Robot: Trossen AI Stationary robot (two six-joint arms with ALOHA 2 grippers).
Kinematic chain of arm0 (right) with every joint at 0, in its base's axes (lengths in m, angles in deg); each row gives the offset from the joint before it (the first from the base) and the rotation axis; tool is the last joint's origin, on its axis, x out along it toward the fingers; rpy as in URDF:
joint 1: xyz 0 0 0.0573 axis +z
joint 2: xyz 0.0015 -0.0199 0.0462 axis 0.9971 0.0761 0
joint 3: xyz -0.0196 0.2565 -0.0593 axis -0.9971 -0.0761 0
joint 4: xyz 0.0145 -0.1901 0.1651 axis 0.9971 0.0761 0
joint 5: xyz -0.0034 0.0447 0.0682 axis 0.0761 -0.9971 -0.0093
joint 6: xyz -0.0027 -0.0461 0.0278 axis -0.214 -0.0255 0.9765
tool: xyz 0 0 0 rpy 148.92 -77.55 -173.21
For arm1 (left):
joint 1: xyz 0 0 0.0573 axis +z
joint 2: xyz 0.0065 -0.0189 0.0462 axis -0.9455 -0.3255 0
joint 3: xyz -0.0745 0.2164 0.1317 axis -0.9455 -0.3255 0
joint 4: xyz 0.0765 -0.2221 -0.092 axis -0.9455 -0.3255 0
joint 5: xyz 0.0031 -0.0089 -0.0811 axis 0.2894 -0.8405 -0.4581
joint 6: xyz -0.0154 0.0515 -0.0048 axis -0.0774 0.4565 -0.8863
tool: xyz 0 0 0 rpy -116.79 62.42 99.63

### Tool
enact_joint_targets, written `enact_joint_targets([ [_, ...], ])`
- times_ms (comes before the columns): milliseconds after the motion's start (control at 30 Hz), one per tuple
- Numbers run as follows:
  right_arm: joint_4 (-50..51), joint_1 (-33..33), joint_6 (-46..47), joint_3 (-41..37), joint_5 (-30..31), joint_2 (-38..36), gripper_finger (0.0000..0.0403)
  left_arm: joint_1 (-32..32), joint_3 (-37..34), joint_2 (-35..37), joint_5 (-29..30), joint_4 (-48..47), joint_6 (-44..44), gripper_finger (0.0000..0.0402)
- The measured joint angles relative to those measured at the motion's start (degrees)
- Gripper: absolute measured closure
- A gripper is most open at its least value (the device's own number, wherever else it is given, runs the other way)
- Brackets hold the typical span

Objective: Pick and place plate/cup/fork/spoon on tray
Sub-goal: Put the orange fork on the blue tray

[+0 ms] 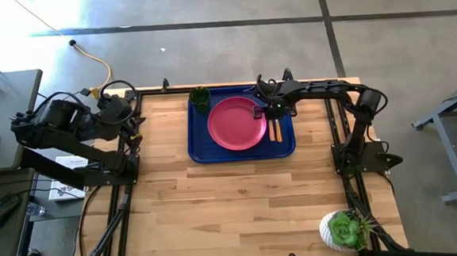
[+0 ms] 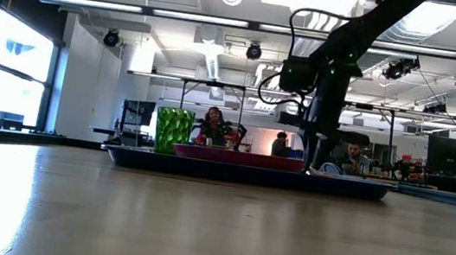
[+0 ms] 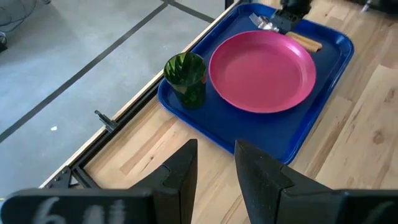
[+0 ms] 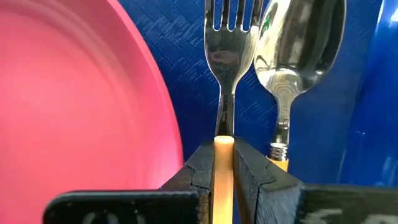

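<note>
A: Nearest the lens in the right wrist view, what's between those dark fingers (image 4: 249,177)?

B: The orange handle of the fork (image 4: 225,74). The right gripper (image 4: 224,169) is clenched on it, tines pointing away, the fork lying low over the blue tray (image 4: 186,50).

A: And the spoon?

B: The spoon (image 4: 292,68) lies just beside the fork, on the side away from the plate, bowl level with the tines. Past it the tray floor curves up into the raised rim, so little room is left on that side.

A: The other side?

B: The pink plate (image 4: 74,106) has its rim just beside the fork. The fork sits in a narrow strip of blue between plate edge and spoon.

A: From above?

B: The tray (image 1: 200,149) sits at the far middle of the wooden table (image 1: 233,207), its far edge near the table's far edge. The plate (image 1: 236,123) fills most of its middle. The green cup (image 1: 200,98) stands upright in the far left corner of the tray, close to the plate; whether they touch I cannot tell. The right gripper (image 1: 271,109) reaches in over the tray's right strip, where the orange handles show.

A: The left arm?

B: Folded back at the table's left edge. The left gripper (image 3: 214,165) has its fingers slightly parted, grasping nothing, over bare wood short of the tray.

A: Open space?

B: The whole near half of the table is bare, save a potted succulent (image 1: 344,230) at the near right corner.
</note>
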Motion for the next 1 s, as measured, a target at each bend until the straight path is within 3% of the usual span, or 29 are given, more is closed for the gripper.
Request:
enact_joint_targets([
  [1000, -0.98, -0.57, 2.99, 0.03, -0.68, 2.96, 0.0386, -0.01, -0.02, -0.02, -0.04, 0.9, -0.94, 0.0303],
])
